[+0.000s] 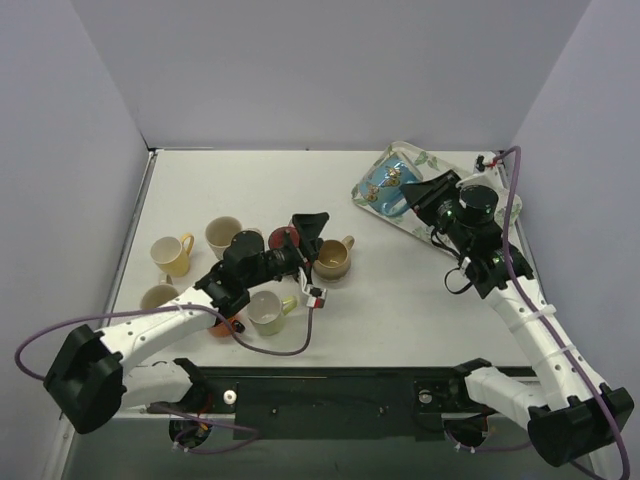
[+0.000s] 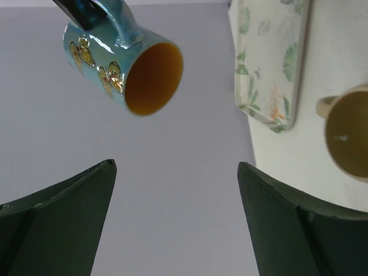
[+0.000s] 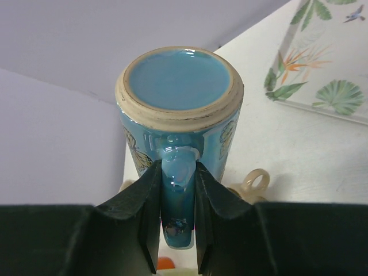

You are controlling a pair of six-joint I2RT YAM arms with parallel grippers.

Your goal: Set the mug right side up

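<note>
Lifted blue mug [image 3: 175, 80] hangs just ahead of right gripper [image 3: 177, 172], handle clenched in jaws, base toward wrist, white tabletop [image 3: 276, 144] and floral tray [image 3: 322, 63] to its right; left gripper [image 2: 176, 165] released, empty, lilac wall [image 2: 34, 115] beyond.

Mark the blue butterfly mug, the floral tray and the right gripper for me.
blue butterfly mug [image 3: 179, 77], right wrist view, on its upturned base.
floral tray [image 3: 339, 49], right wrist view, bare floor between the prints.
right gripper [image 3: 177, 190], right wrist view, midway between fingertips, on the clamped handle.

Table [image 1: 400, 290] centre open; mug cluster [image 1: 222, 236] left, tray [image 1: 418, 158] far right.
</note>
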